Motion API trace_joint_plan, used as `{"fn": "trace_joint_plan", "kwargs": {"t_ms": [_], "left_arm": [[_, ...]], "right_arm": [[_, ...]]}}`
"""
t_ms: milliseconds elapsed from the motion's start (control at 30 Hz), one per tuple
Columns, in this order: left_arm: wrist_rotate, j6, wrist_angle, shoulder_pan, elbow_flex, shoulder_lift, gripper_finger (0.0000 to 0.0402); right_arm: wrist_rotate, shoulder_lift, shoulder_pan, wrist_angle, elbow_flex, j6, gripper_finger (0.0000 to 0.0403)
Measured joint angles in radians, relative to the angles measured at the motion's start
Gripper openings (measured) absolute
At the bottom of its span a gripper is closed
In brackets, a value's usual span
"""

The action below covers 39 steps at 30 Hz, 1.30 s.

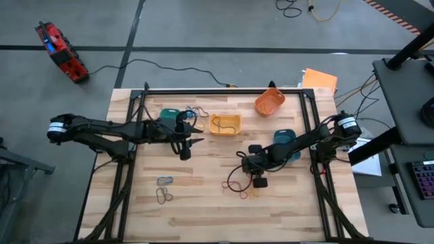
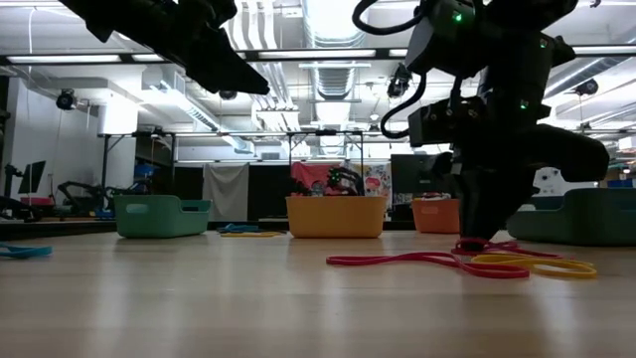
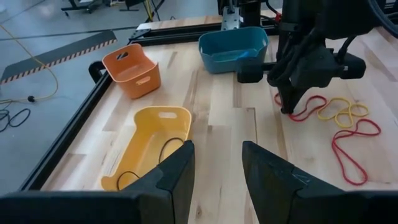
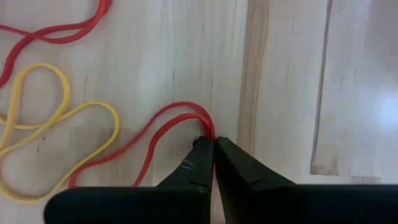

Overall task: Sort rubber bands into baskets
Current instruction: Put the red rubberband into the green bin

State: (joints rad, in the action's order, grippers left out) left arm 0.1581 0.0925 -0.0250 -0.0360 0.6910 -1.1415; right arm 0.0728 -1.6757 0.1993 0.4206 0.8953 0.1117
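Right wrist view: the right gripper (image 4: 214,144) is seen pressed to the table (image 4: 280,74), its jaws closed narrow on the bend of a red rubber band (image 4: 155,132).
Band relative to jaws: the pinched bend lies right between the fingertips; the rest of the loop trails away on the wood, flat and slack.
Neighbouring bands: a yellow rubber band (image 4: 43,124) is laid just beside the red one, to one side of the jaws, not between them.
Left gripper (image 3: 214,163): held above the table with jaws parted and nothing between them; the yellow basket (image 3: 149,134) lies just ahead of them.
Other baskets: the orange basket (image 3: 132,68) and blue basket (image 3: 233,46) are placed farther beyond; the teal-green basket (image 2: 161,215) is seen in the low view.
Handling, judged: the band is thought to be light, soft and floppy, likely to stretch and dangle when lifted, and possibly to snag its neighbours.
Hold point, judged: a single strand at the bend is best taken, clear of the yellow loop.
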Motion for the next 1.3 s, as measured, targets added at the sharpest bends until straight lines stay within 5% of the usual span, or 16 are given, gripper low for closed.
{"fn": "trace_joint_plan", "kwargs": {"t_ms": [533, 867, 1300], "left_arm": [[0.0, 0.0, -0.005, 0.0, 0.0, 0.0, 0.0119], [-0.001, 0.0, -0.006, 0.0, -0.006, 0.0, 0.0119], [-0.001, 0.0, -0.027, 0.0, -0.007, -0.019, 0.0119]], "right_arm": [[0.1, 0.271, -0.002, -0.23, -0.04, -0.117, 0.0008], [0.112, 0.228, -0.002, -0.195, -0.048, -0.022, 0.0015], [0.076, 0.002, -0.009, -0.357, -0.048, 0.051, 0.0177]]}}
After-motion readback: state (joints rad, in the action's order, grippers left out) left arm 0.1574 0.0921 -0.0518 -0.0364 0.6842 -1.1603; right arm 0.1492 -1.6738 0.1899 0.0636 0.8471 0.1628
